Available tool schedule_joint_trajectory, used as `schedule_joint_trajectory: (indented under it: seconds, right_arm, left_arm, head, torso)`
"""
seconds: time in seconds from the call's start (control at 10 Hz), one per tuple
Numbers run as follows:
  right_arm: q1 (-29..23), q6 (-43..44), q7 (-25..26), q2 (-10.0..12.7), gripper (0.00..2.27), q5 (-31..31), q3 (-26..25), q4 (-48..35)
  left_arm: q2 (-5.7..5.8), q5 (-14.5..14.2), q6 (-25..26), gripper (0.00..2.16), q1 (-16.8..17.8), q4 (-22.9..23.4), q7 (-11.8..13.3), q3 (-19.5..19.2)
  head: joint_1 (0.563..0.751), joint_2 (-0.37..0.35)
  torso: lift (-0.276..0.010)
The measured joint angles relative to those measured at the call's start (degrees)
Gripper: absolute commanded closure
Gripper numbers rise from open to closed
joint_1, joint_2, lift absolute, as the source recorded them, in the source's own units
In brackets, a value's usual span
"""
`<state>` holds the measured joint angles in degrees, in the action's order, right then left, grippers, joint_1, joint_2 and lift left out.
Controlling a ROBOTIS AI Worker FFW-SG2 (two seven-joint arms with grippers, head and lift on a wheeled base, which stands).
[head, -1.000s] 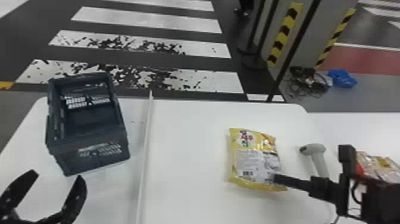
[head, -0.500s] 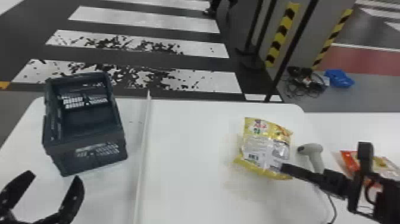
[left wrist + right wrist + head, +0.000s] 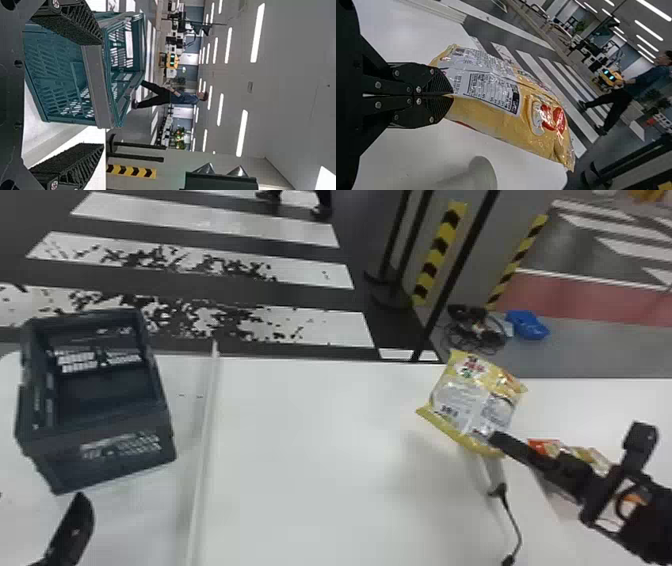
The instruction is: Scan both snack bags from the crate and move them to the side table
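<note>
My right gripper (image 3: 494, 438) is shut on the lower edge of the yellow snack bag (image 3: 465, 402), printed label facing the head camera. The bag hangs tilted over the right part of the white table, covering part of the white scanner (image 3: 492, 471). In the right wrist view the fingertips of the gripper (image 3: 451, 95) meet on the bag (image 3: 510, 103), with the scanner (image 3: 482, 174) beside it. Another snack bag (image 3: 544, 447), orange-red, lies on the side table at the right. My left gripper (image 3: 72, 530) stands open near the crate (image 3: 115, 460); the left wrist view shows the gripper (image 3: 101, 93) before the crate (image 3: 59, 71).
A pale raised strip (image 3: 202, 450) crosses the table (image 3: 320, 470) between crate and bag. The scanner's black cable (image 3: 512, 515) trails toward the front. The side table (image 3: 600, 400) adjoins at the right. Dark poles (image 3: 440, 295) stand behind.
The right gripper has carried the yellow bag rightward and away from the robot, now over the scanner, and tilted it. The head view has turned right, shifting crate and left gripper leftward in it.
</note>
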<state>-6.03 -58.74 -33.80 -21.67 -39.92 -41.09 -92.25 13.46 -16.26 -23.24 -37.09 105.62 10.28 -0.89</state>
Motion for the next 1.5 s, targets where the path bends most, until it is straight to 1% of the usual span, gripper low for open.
schedule_joint_trajectory:
  seconds: [0.1,0.2,0.4,0.7,1.0,1.1,1.2,1.3,1.4,1.5]
  right_arm:
    - [-0.2,3.5,1.9,0.1,2.25,-0.8,-1.3,1.2]
    - [-0.3,6.8,3.7,0.1,2.25,-1.1,-2.0,2.8]
    - [0.4,14.8,7.8,-0.2,2.25,-1.8,-3.0,8.5]
    - [3.0,26.3,11.4,-1.6,2.25,-2.0,-3.5,18.8]
    - [5.8,33.3,15.3,-3.3,2.25,-3.2,-3.3,28.2]
    - [6.4,35.1,16.4,-3.6,2.2,-3.3,-3.2,30.3]
    - [6.6,36.3,17.7,-3.6,1.95,-3.5,-3.1,31.5]
    - [6.7,37.0,18.4,-3.7,1.38,-3.7,-3.0,32.3]
    - [6.7,38.2,19.3,-3.7,0.33,-4.0,-2.9,32.9]
    - [6.7,38.9,19.7,-3.7,0.0,-4.3,-2.7,33.2]
  left_arm:
    - [0.04,0.0,0.0,0.08,0.0,0.1,0.0,0.0]
    - [0.07,0.0,0.0,0.08,0.0,0.3,0.0,0.0]
    - [0.14,0.0,0.2,0.08,0.0,0.4,0.0,-0.1]
    - [0.36,0.0,0.2,0.08,0.0,0.4,0.0,-0.2]
    - [0.43,-0.1,0.2,0.08,0.2,0.1,0.0,-0.2]
    - [0.43,-0.1,0.1,0.08,0.2,0.0,0.0,-0.2]
    - [0.43,-0.2,0.1,0.08,0.2,0.0,0.0,-0.2]
    - [0.43,-0.3,0.0,0.08,0.2,0.0,0.0,-0.2]
    - [0.45,-0.3,-0.1,0.08,0.2,-0.1,0.0,-0.2]
    - [0.49,-0.4,-0.2,0.08,0.2,-0.1,0.0,-0.2]
  head:
    - [0.695,-0.34]
    - [0.695,-0.35]
    - [0.695,-0.35]
    - [0.695,-0.35]
    - [0.695,-0.35]
    - [0.695,-0.35]
    - [0.695,-0.35]
    - [0.695,-0.35]
    - [0.695,-0.35]
    - [0.695,-0.35]
  torso:
    - [-0.099]
    - [-0.099]
    - [-0.099]
    - [-0.099]
    - [-0.099]
    - [-0.099]
    - [-0.099]
    - [-0.099]
    - [-0.099]
    - [-0.099]
